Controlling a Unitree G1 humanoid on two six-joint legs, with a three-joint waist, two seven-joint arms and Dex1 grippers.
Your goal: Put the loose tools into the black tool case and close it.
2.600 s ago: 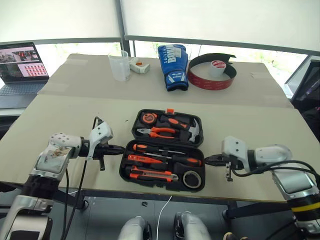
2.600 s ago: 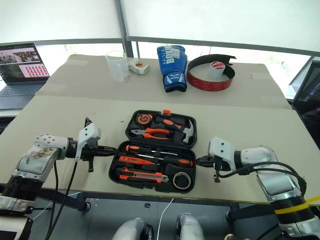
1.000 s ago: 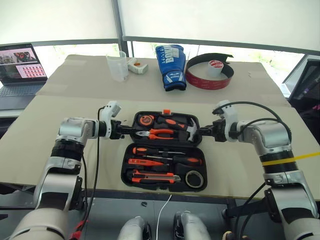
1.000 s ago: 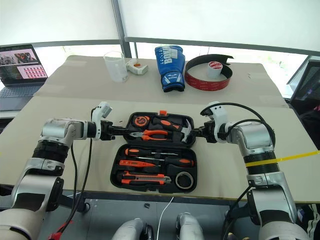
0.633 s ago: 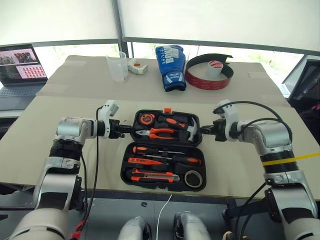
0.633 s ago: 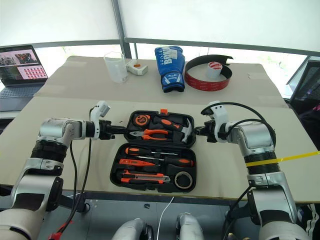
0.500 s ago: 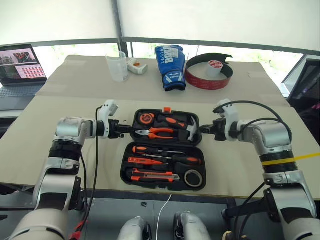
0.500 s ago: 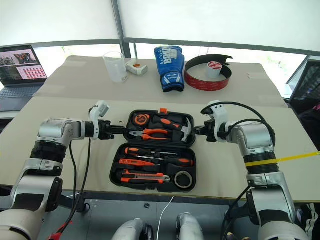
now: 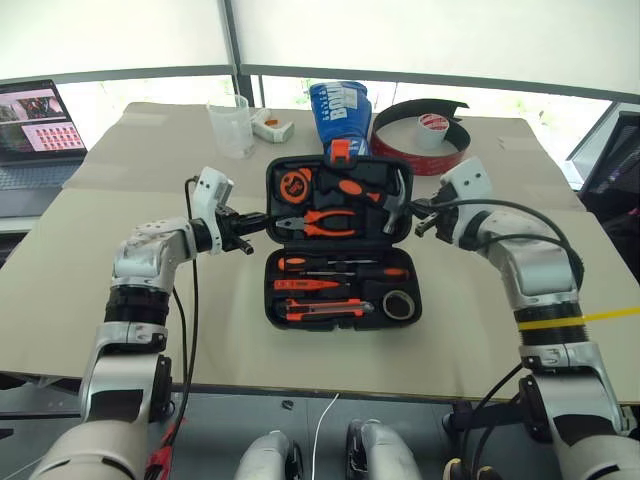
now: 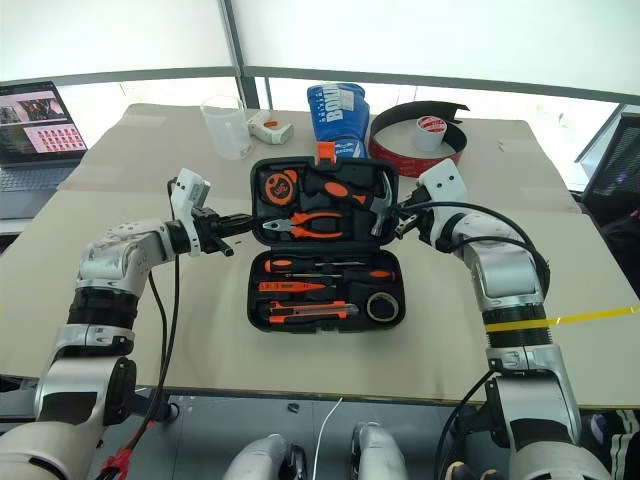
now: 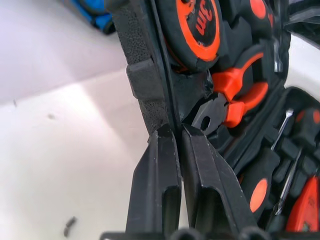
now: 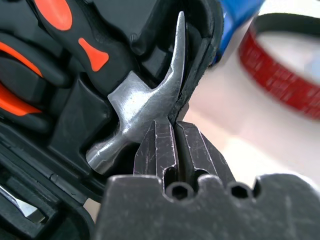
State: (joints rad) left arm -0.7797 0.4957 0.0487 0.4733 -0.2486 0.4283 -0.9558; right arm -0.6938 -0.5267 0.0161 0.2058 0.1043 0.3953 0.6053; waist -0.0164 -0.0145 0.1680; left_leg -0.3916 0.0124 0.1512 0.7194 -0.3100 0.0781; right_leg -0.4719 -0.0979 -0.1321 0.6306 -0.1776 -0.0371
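Both jaws are pressed together on the side edges of the lid of the black tool case [image 9: 340, 240], which sits open in the middle of the table [image 9: 80, 270]: our left gripper [image 9: 257, 222] pinches the left rim and our right gripper [image 9: 413, 217] the right rim beside the hammer [image 12: 145, 105]. Since a second ago we have raised this lid from flat to tilted up, so closing has begun. Screwdrivers [image 9: 340, 267], utility knife [image 9: 322, 310] and tape roll [image 9: 399, 303] already lie in their recesses.

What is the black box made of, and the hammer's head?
The black tool case looks like moulded plastic, matte with a grainy rim in the left wrist view. The hammer's head looks like bare metal: silvery grey, smooth, slightly shiny, with faint scuffs.
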